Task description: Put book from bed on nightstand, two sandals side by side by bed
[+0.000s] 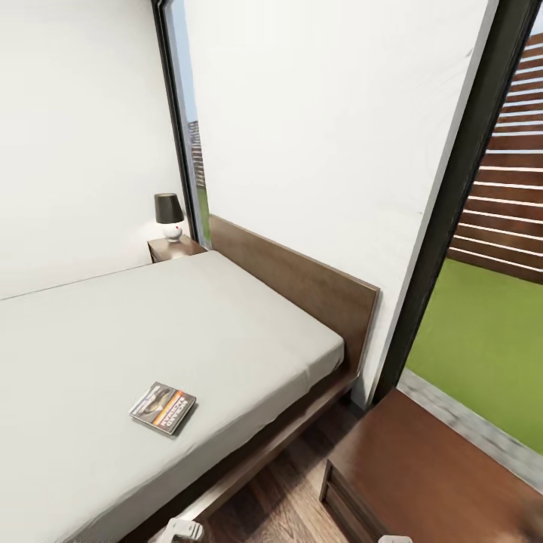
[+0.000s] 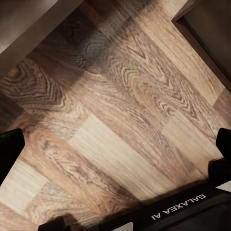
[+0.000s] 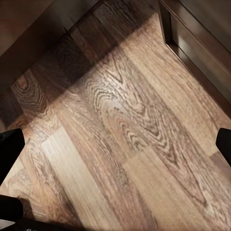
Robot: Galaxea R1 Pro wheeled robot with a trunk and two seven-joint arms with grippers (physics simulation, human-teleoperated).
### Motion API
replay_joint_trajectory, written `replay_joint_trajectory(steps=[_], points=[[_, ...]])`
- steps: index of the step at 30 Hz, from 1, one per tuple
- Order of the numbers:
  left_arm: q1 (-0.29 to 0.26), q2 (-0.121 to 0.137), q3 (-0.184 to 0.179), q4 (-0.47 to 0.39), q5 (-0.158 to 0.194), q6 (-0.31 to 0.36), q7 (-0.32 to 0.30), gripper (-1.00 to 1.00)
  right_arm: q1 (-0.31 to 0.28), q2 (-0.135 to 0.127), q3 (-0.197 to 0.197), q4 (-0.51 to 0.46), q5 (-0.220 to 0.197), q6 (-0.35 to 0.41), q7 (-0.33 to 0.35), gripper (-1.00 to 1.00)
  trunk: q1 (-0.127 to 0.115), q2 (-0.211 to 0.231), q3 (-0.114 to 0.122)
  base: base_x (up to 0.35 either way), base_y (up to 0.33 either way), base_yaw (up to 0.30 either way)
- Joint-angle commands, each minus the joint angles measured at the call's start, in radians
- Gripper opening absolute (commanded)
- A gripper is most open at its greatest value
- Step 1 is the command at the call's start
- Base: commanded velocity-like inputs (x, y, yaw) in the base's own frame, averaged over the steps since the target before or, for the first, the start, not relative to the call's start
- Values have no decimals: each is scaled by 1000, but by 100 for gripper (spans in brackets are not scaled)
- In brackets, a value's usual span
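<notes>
So the book (image 1: 163, 408) is lying flat on the bed (image 1: 151, 324), close to the mattress's near long edge, roughly midway along what you can see of it, cover up w/ the orange band visible. Nothing's holding it atm. Both arms are hanging low: the left gripper (image 2: 115, 144) looks down at bare wood floor (image 2: 120, 110), its dark fingertips sit at opposite edges of the left wrist view, spread wide w/ nothing between, and it's the same deal for the right gripper (image 3: 115, 144), spread apart and empty. Step in hand, imo, is just going for the book, so you gotta raise an arm first, prob the left since the book sits on that side of the head view. It's thin and flat on a soft mattress, so a straight top-down pinch will likely just skid off or dig into the sheet; I'd nudge it toward the mattress edge till a bit overhangs, then pinch the overhang from the side. For the drop, the dark cabinet top (image 1: 430, 467) right beside you at the bed's head end corner looks like the closer nightstand, way easier than the far nightstand (image 1: 175, 247) w/ the lamp (image 1: 169, 215) across the bed. Can't be 100% sure tho, since part of it is cut off. Keep the wrist clear of the bed frame on the way up. No sandals in sight, so leave those for after.
</notes>
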Motion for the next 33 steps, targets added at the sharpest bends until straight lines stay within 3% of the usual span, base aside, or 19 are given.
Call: replay_joint_trajectory(steps=[1, 15, 25, 33], points=[[-1, 0, 8, 0, -10, -3, -3, 100, -2, 0, 1, 5, -10, -5, 7, 100, 0, -1, -1, 0, 0, 0], [-1, 1, 8, 0, -10, -3, -3, 100, -2, 0, 1, 5, -10, -5, 7, 100, 0, -1, -1, 181, -35, 0], [-1, 0, 8, 0, -10, -4, -3, 100, -2, 0, 1, 5, -10, -5, 7, 100, 0, -1, -1, 29, -1, 6], [-1, 0, 8, 0, -10, -4, -3, 100, -2, 0, 1, 5, -10, -5, 7, 100, 0, -1, -1, 48, 15, 188]])
